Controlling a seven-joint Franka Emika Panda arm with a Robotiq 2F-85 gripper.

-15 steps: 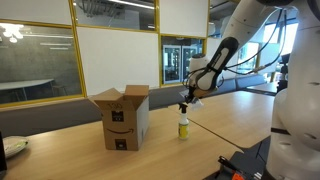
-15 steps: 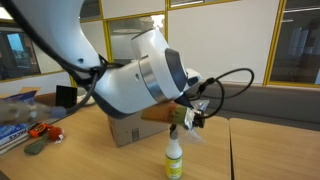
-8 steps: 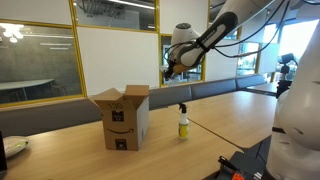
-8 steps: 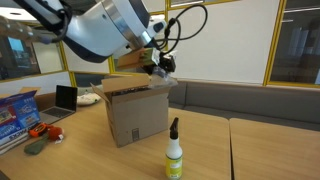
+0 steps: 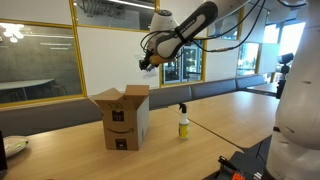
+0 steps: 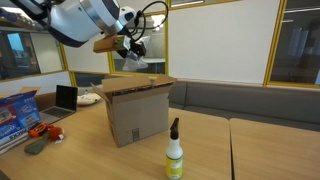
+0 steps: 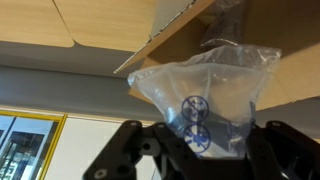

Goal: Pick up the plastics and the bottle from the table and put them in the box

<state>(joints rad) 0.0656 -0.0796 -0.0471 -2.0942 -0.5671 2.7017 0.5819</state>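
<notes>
Above the box: gripper, jaws pinching one clear plastic wrapper. Step, as judged: transport to box. Next move needs centring over the flaps, then release. Bottle upright on table, uncollected.

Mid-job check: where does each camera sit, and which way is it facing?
An exterior view: beside the table, facing box and bottle; arm reaches in from upper right, gripper over the box.
An exterior view: above the table, looking down across it, bottle nearest, box behind; arm enters from upper left.
Wrist view: looks along the gripper, shut on a plastic.
Shared: both exterior views show box, bottle, arm.
</notes>
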